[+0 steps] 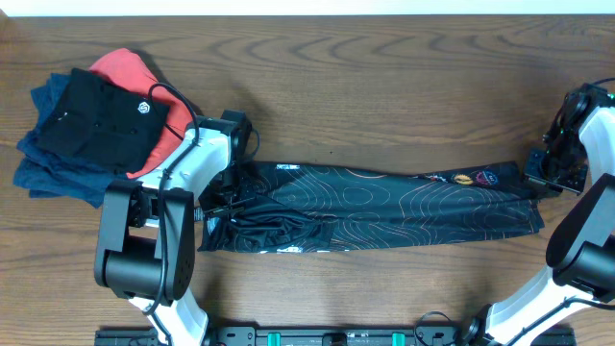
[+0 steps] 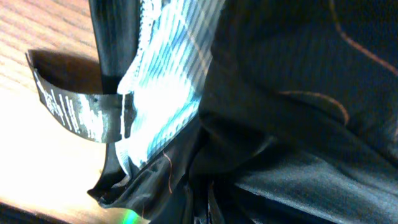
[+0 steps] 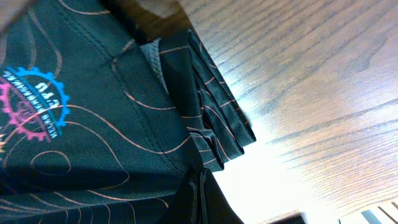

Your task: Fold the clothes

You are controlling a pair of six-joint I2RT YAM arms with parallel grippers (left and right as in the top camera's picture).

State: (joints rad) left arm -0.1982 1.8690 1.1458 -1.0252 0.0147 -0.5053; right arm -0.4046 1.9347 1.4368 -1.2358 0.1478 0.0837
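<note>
Black contour-lined shirt [image 3: 93, 124] is filling both wrist views; overhead it is lying as a long band across mid-frame; left gripper [image 1: 229, 185] is clamping its left end; right gripper [image 1: 540, 175] is pinching its right end.

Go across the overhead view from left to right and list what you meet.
pile of folded garments → left gripper at the jersey's left end → black jersey stretched out lengthwise → right gripper at its right end
</note>
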